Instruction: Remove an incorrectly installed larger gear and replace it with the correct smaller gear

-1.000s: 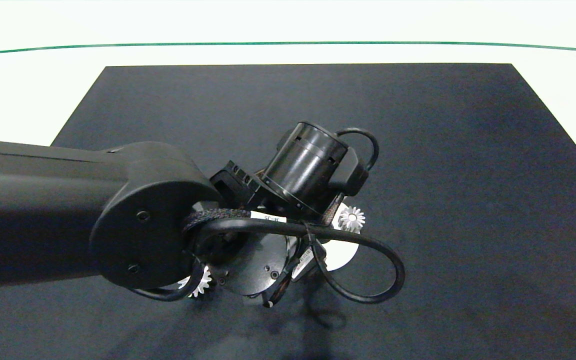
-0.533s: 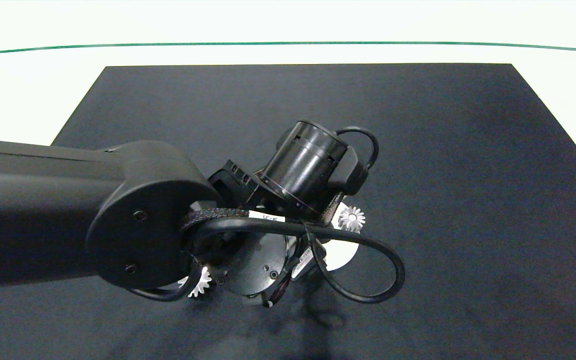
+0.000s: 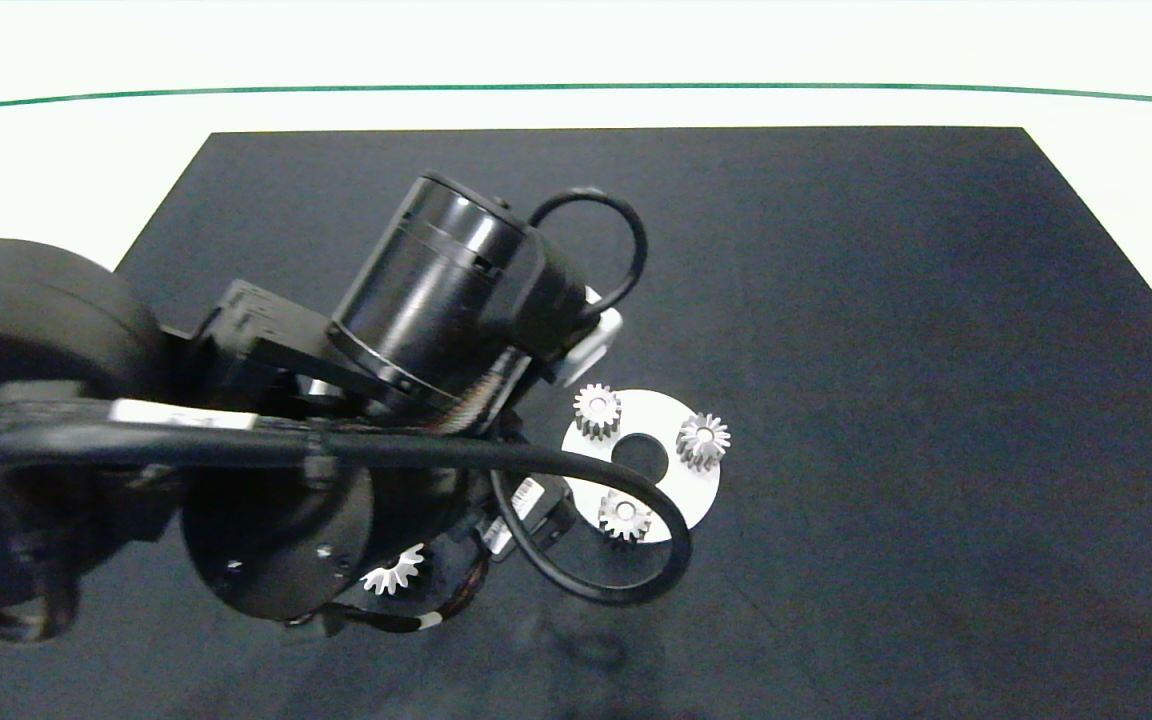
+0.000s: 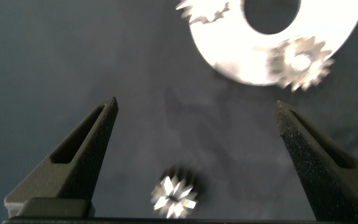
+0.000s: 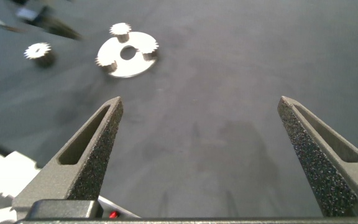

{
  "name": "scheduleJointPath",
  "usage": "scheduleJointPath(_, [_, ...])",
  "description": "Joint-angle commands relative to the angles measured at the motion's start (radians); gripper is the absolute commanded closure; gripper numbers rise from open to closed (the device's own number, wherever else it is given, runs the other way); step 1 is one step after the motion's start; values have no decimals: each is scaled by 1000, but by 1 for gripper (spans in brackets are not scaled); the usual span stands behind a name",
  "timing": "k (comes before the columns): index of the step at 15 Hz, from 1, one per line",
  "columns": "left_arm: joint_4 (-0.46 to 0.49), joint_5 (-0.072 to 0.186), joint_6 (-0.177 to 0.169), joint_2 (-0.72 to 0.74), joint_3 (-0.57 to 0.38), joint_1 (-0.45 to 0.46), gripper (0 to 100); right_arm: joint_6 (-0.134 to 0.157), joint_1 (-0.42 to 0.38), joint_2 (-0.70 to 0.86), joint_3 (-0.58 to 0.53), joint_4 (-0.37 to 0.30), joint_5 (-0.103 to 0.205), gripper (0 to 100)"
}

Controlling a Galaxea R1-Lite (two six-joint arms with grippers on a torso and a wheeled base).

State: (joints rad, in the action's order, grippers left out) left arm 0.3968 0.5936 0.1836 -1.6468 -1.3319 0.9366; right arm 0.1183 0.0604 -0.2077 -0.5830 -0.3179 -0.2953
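1. The left gripper (image 4: 194, 134) hangs over the black mat (image 3: 886, 300) with its fingers spread wide and nothing between them. The larger gear (image 4: 176, 194) lies loose on the mat just below it, at about 8 o'clock from the white disc (image 3: 681, 490).
2. The disc carries three short-toothed gears. Which one is the newly fitted smaller gear cannot be told; the one at 6 o'clock on the disc (image 3: 624, 516) sits nearest the arm.
3. Risk: the arm's looping black cable (image 3: 636, 590) hangs just beside the disc and could snag a gear or drag the disc.
4. Risk: a low swing of the spread fingers could knock the larger gear away.
5. The right gripper (image 5: 201, 149) is spread and empty, well apart from the disc.
6. The mat covers a pale desk (image 3: 56, 170) crossed by a green line.
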Motion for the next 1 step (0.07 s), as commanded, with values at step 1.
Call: scheduleJointPath(1, [11, 9, -15, 223, 106, -84, 0, -20, -96, -12, -28, -1, -2, 0])
